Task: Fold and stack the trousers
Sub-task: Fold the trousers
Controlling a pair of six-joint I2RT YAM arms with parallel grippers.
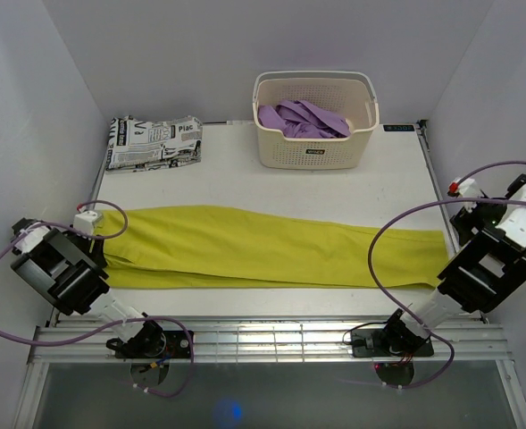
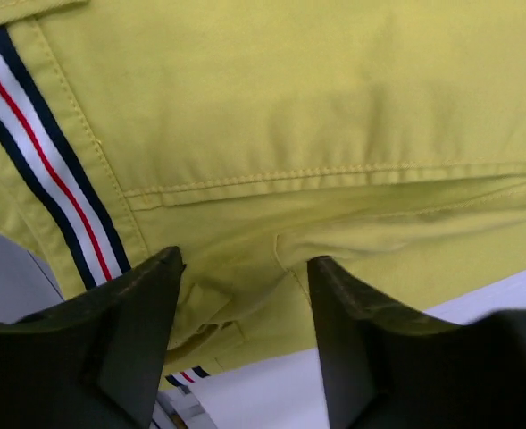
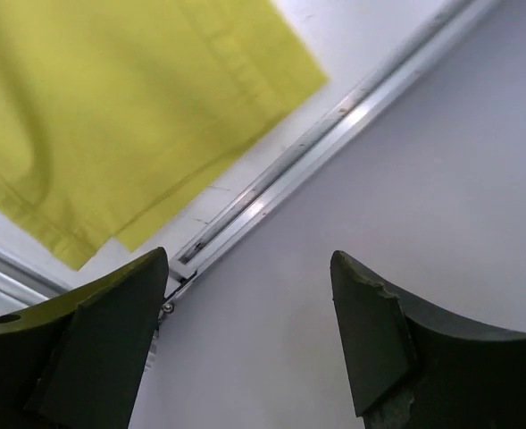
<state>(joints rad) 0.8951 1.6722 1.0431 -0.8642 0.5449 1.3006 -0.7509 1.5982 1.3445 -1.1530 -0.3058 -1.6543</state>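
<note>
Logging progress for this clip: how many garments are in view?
3: yellow trousers spread across the table, a folded newsprint-pattern garment at its far left corner, purple clothing in the basket; more may hide beneath.

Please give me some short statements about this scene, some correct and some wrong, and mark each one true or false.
1. The yellow trousers lie stretched across the table. True.
2. The basket is empty. False: it holds a purple garment.
3. The left end effector is open over the trousers, near a striped band. True.
4. The right end effector is shut on the trouser hem. False: it is open and holds nothing; the hem lies off to its side.
5. The folded printed cloth lies in the back right corner. False: it lies in the back left corner, left of the basket.
</note>
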